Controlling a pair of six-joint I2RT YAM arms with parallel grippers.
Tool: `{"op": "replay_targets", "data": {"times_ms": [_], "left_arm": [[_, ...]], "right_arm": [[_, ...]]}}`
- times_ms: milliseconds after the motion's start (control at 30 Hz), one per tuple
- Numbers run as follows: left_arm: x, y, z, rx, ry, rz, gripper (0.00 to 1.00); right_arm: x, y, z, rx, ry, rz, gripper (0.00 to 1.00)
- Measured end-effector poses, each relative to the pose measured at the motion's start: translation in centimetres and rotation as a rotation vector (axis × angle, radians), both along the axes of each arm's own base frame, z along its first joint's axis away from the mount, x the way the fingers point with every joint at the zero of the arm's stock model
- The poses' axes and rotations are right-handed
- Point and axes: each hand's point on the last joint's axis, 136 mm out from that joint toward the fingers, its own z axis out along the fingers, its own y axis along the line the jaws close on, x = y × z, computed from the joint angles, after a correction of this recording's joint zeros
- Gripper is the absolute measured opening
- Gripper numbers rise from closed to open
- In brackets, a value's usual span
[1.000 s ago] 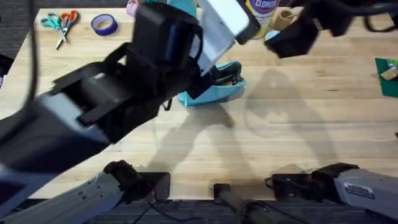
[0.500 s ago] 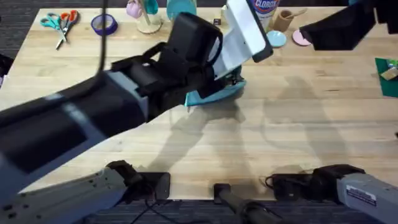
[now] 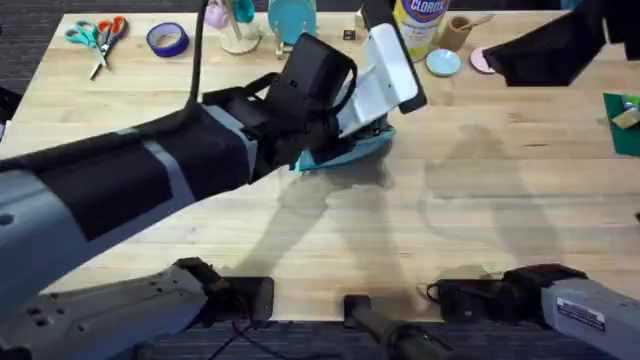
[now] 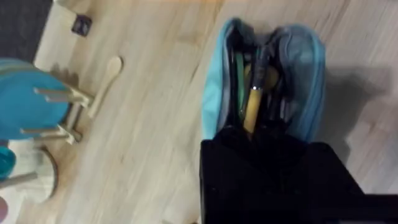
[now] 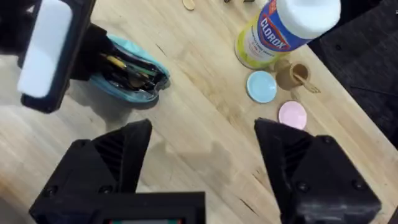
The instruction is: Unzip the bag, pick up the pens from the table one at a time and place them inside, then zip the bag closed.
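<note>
Overhead, the light teal-blue fabric pencil pouch (image 3: 345, 152) is seen on the light-wood plank table (image 3: 450, 220), far of centre, under the left gripper (image 3: 372, 120); its jaws are clenched. In the left wrist view, the pouch (image 4: 308, 81) gapes unzipped, a yellow pen (image 4: 253, 106) lying inside. In the right wrist view, the right gripper (image 5: 202, 162) is spread wide, released, above bare wood.

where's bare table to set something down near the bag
Bare table runs wide between the bag and the arm bases, and on toward the right edge. The back edge is crowded: scissors, tape roll, Clorox bottle, small discs. The left gripper sits at the bag's open mouth.
</note>
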Motion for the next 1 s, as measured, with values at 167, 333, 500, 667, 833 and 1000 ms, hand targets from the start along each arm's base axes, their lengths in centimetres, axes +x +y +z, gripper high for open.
{"op": "replay_targets", "data": {"times_ms": [167,333,500,667,833,1000], "left_arm": [[0.1,1.0,-0.4,0.019,0.019,0.019,0.075],[0.4,1.0,-0.2,0.017,0.006,0.019,0.693],[1.0,0.7,0.4,-0.003,-0.028,0.022,0.991],[1.3,0.6,0.6,-0.010,-0.040,0.024,0.993],[1.4,0.5,1.1,-0.020,-0.047,0.028,0.993],[0.9,0.8,4.2,-0.083,-0.098,0.050,0.994]], "right_arm": [[0.0,0.0,0.0,0.000,0.000,0.000,0.997],[0.0,0.0,0.0,0.000,0.000,0.000,0.998],[0.0,0.0,0.0,0.000,0.000,0.000,0.998],[0.0,0.0,0.0,0.000,0.000,0.000,0.998],[0.0,0.0,0.0,0.000,0.000,0.000,0.998],[0.0,0.0,0.0,0.000,0.000,0.000,0.998]]}}
